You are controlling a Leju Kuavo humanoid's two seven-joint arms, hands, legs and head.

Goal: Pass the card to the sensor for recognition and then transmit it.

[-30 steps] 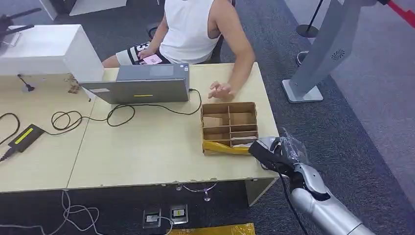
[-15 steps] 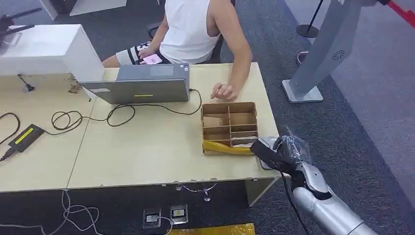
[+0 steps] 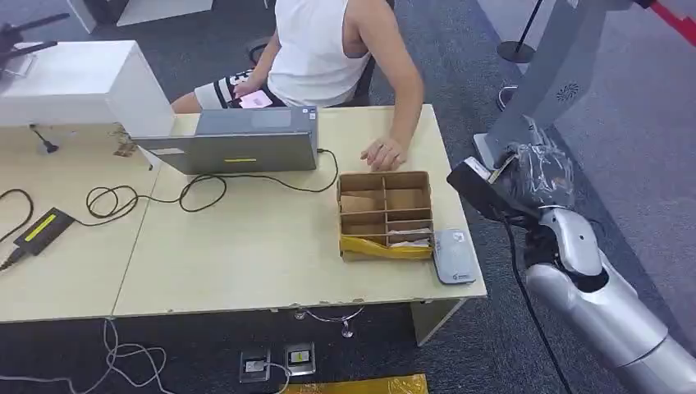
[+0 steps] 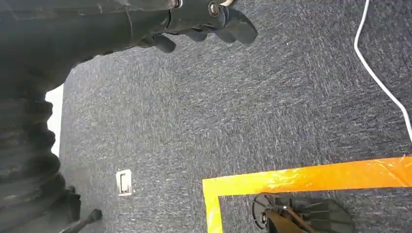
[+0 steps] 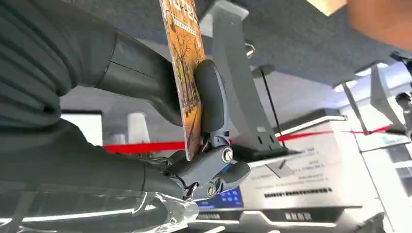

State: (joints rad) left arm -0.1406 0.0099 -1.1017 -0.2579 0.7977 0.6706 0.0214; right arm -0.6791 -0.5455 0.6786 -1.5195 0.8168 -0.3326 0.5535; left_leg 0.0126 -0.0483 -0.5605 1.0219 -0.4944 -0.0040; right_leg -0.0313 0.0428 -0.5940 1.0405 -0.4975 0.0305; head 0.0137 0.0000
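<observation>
Grey carpet [image 3: 607, 148] surrounds a pale wooden desk [image 3: 246, 246], with a grey stand [image 3: 533, 90] rising off its right end. Behind the desk sits a person [image 3: 328, 49], one hand [image 3: 384, 153] resting on the surface just beyond a divided cardboard box [image 3: 384, 212]. A laptop [image 3: 238, 141] lies further left, its black cable [image 3: 148, 197] looping across the top. Beside the box, at the desk's right edge, lies the grey sensor [image 3: 453, 254]. Raised off that edge — apart from the sensor — the right robot hand [image 3: 492, 193] pinches the card [image 5: 187, 73] between thumb and fingers. The left robot hand [image 4: 204, 22] hangs over the carpet, fingers open and empty.
</observation>
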